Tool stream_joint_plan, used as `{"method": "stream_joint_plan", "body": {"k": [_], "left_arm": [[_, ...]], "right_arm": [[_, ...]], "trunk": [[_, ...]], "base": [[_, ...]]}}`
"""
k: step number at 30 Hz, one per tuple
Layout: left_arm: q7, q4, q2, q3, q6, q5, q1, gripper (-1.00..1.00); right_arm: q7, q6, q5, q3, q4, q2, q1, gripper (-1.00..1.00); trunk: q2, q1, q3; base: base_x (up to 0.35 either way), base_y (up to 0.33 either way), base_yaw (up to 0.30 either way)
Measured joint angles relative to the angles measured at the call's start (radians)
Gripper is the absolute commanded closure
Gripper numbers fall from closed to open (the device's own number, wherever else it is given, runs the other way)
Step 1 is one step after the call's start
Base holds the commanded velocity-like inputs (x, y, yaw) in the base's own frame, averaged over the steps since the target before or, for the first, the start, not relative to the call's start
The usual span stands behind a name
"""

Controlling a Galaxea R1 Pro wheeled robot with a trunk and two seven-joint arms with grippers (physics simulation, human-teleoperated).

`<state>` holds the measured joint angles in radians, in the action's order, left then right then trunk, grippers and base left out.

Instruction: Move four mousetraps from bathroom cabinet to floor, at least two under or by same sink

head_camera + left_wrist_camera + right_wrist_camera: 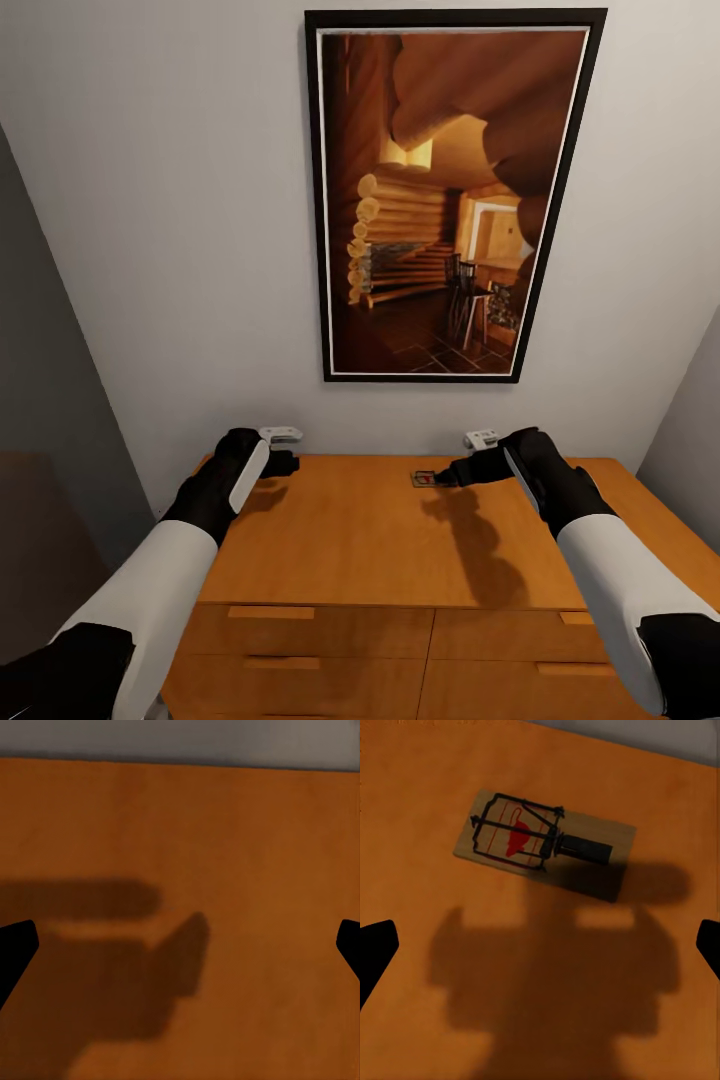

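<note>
We see the cabinet (350,530) as a wide orange-brown wooden piece with a smooth, flat, faintly grained top and drawer fronts with flat rectangular pulls below. It stands against a plain pale wall (150,250) that carries a tall dark-framed picture (450,195) of a log-cabin interior.

One mousetrap (423,478) lies flat on the cabinet top near its back edge, just ahead of the right gripper (447,476). In the head view we make it out only as a small dark patch with a red fleck. The right wrist view gives us its form: the mousetrap (544,842) is a thin rectangular tan board with dark bent wire across one half, a red blot under the wire and a black bar along the other half, partly in the gripper's shadow. The right gripper (540,945) hangs above it without touching, its black fingertips (375,949) wide apart at the frame's edges, so we read it as open.

The left gripper (285,463) hovers over bare wood near the back left of the top. In the left wrist view we see smooth orange wood, a blocky shadow and the left gripper (180,949) likewise spread open.
</note>
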<state>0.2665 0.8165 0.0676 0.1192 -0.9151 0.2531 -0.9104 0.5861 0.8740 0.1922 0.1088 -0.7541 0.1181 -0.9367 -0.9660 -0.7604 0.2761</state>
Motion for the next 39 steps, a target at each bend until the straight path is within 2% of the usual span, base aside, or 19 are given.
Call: {"method": "stream_joint_plan", "body": {"k": [20,29,39], "left_arm": [[0.0,0.0,0.0,-0.002,-0.008,0.001,0.0,-1.0],[0.0,0.001,0.002,-0.003,-0.006,0.0,0.0,-1.0],[0.001,0.006,0.002,-0.005,-0.001,0.001,0.0,-1.0]], "right_arm": [[-0.001,0.0,0.001,-0.001,-0.004,0.001,0.0,-1.0],[-0.001,0.0,0.001,-0.001,-0.003,0.001,0.0,-1.0],[-0.001,0.0,0.001,-0.001,-0.001,0.001,0.0,-1.0]], "trunk": [[0.0,0.0,0.0],[0.0,0.0,0.0],[0.0,0.0,0.0]], "base": [[0.002,0.0,0.0],[0.167,0.0,0.0],[0.043,0.0,0.0]]}}
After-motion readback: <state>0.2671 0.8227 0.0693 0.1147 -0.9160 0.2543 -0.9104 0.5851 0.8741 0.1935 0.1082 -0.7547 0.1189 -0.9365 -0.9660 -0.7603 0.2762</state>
